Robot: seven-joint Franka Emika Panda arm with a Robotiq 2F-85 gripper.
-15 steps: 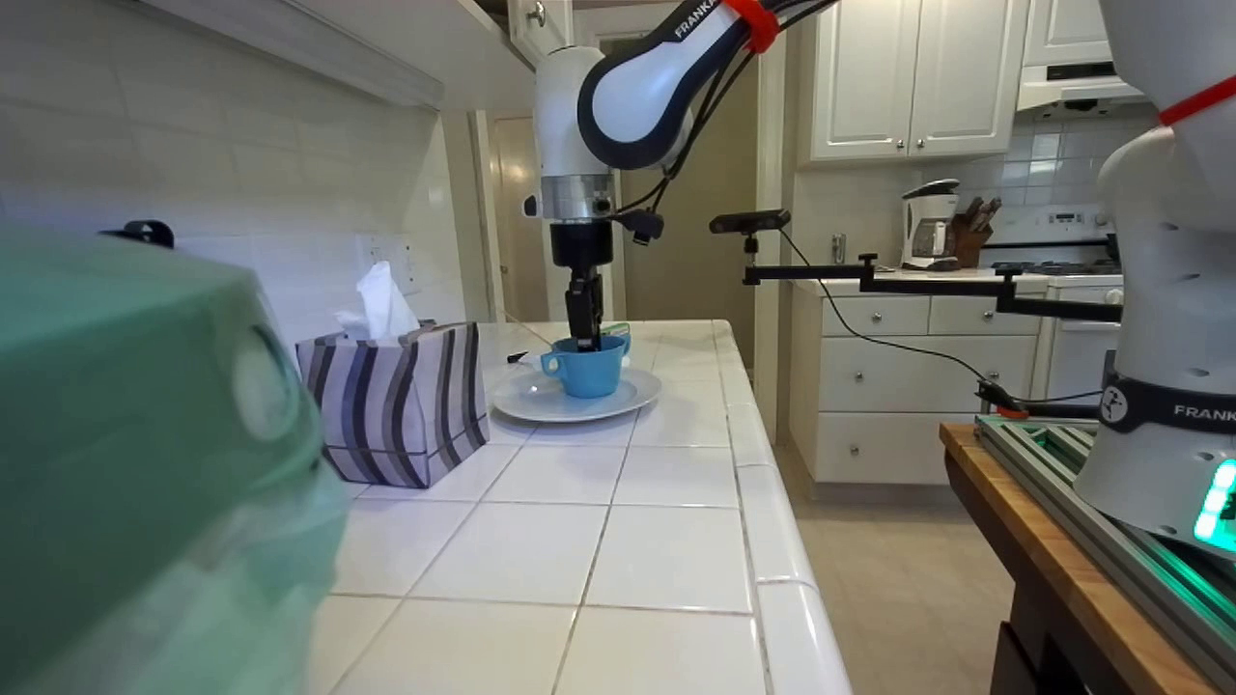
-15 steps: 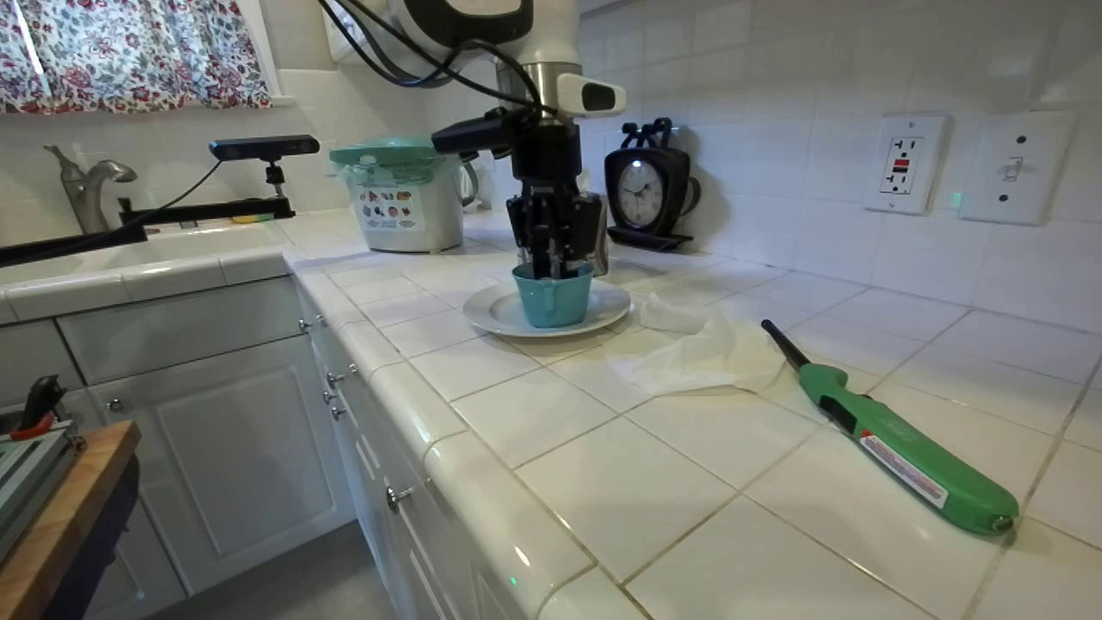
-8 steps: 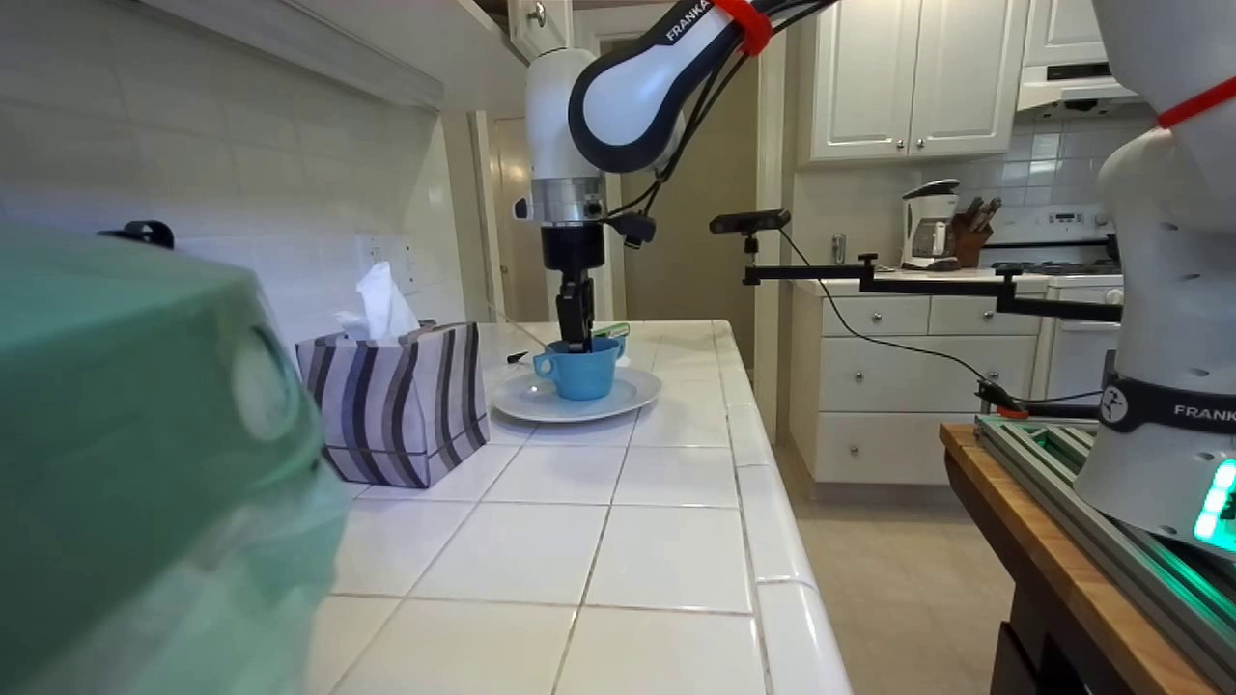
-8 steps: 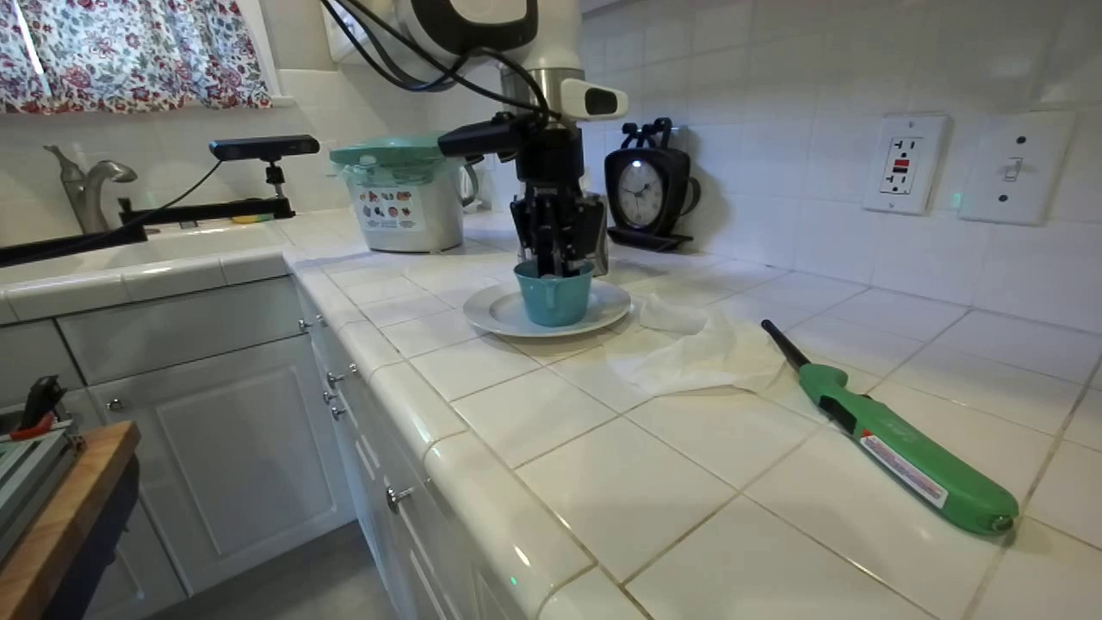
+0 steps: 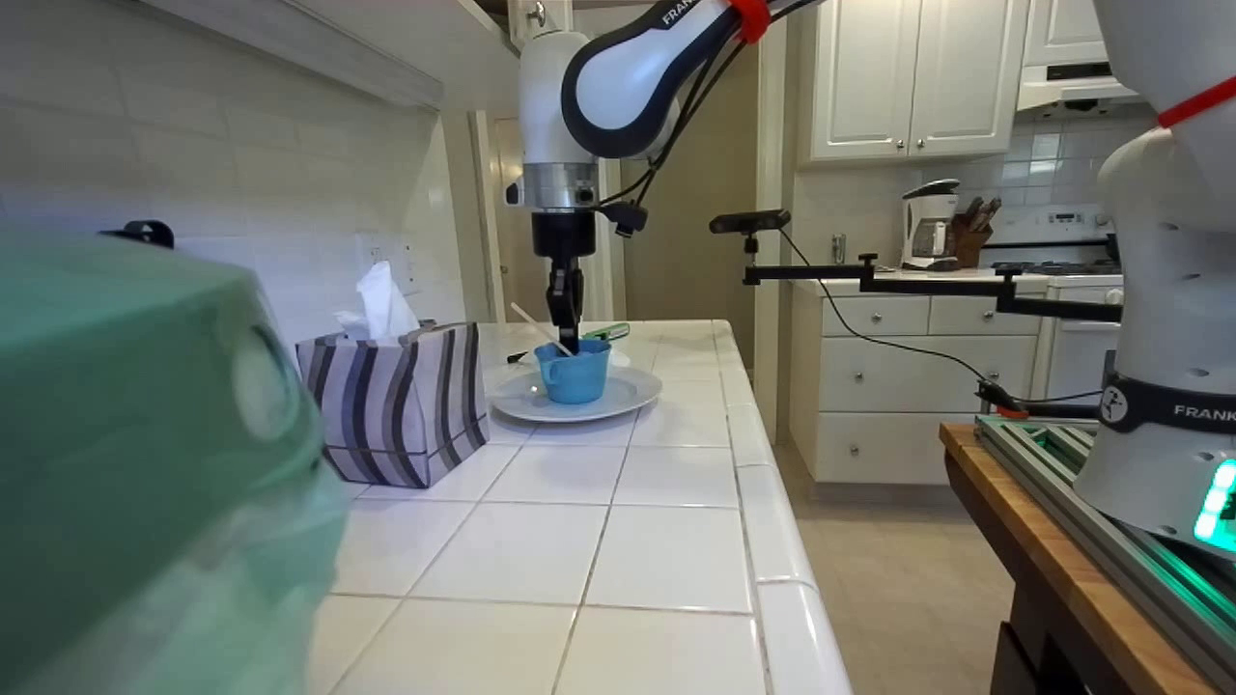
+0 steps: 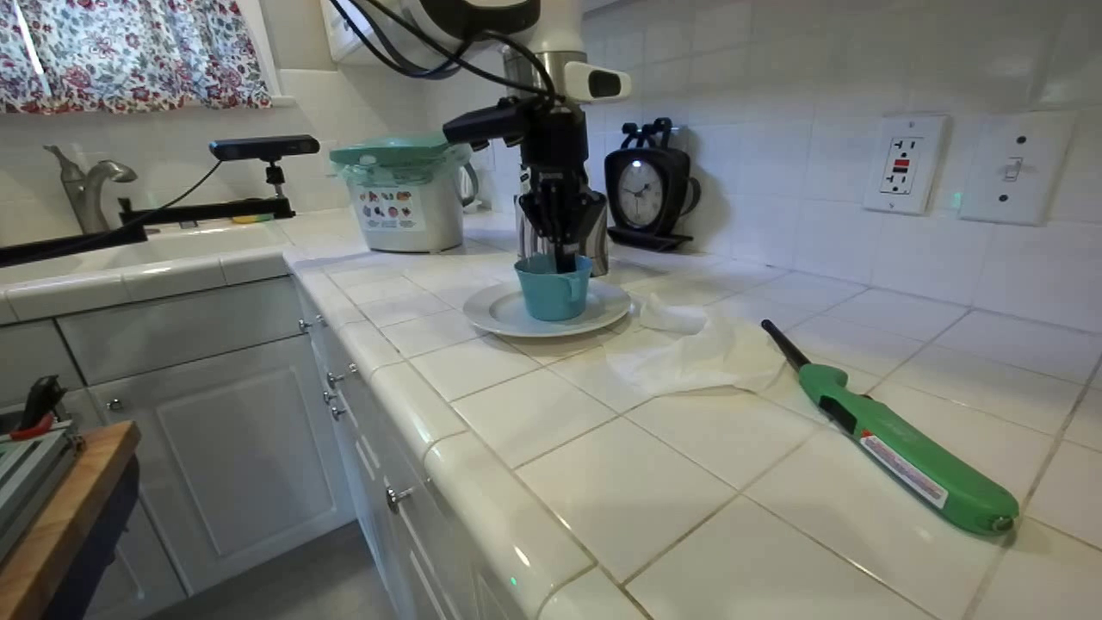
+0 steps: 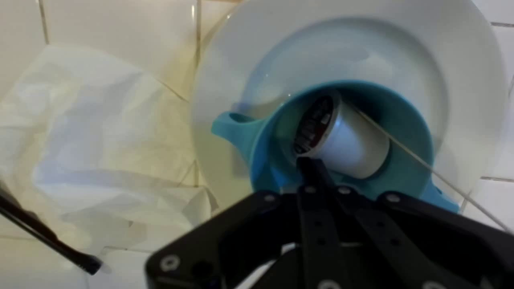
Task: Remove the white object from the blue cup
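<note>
With gripper (image 6: 565, 262) jaws together, just inside the blue cup (image 6: 551, 297).
Shows, in the wrist view, crumpled white paper (image 7: 104, 132) well left of the jaws, a white container (image 7: 357, 144) tilted in the cup just right of them, and a thin stick (image 7: 427, 166) over the cup's rim, farther right.

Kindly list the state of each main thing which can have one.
Plate: right side up
Cup: upright on plate
Pod: on its side in cup
Stick: slanting out of cup
Gripper: jaws look shut, at cup's mouth
Tissue: crumpled
Lighter: lying, unlit
Tissue box: open
Tub: covered
Clock: upright
Drawers: shut
</note>
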